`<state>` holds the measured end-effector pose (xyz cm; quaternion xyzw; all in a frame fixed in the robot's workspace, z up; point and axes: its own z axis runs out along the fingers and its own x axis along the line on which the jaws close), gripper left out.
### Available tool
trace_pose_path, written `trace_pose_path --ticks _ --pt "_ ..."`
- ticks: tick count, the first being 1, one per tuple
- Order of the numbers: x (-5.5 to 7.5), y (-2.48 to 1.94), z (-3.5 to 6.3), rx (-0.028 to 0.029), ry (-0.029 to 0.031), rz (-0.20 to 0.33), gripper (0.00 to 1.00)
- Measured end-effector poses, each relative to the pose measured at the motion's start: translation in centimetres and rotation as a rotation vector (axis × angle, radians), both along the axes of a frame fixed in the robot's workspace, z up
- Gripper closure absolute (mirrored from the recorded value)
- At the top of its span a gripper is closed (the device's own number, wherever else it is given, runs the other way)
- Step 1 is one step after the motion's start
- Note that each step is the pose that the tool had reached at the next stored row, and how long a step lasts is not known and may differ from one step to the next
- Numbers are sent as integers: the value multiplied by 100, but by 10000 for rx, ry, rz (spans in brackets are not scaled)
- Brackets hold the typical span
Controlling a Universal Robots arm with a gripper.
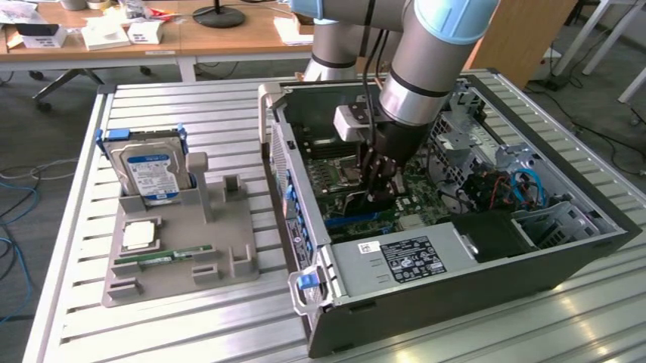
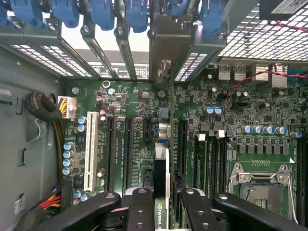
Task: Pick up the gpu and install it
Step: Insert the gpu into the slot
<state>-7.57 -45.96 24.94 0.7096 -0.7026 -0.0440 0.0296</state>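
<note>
Black fingers [image 2: 139, 211] of the gripper [image 2: 166, 211] stand partly closed, pinching the gpu [image 2: 160, 185] by its two flat faces. The card hangs edge-on between them, over the green motherboard [image 2: 134, 120] inside the open case [image 1: 485, 295]. Its metal bracket [image 2: 169, 48] stands at the rear wall among the blue latches [image 2: 103, 12]. A white slot [image 2: 90, 149] lies well off one face, the CPU socket [image 2: 262, 185] off the other. In the exterior view the arm reaches deep into the case, with the power supply [image 1: 399, 261] near and blue cables [image 1: 527, 189] further off.
</note>
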Motion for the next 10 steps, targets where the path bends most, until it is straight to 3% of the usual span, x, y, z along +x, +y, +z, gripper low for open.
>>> trace_pose_path --ticks 10 --pt "0 -1 22 -4 1 -5 74"
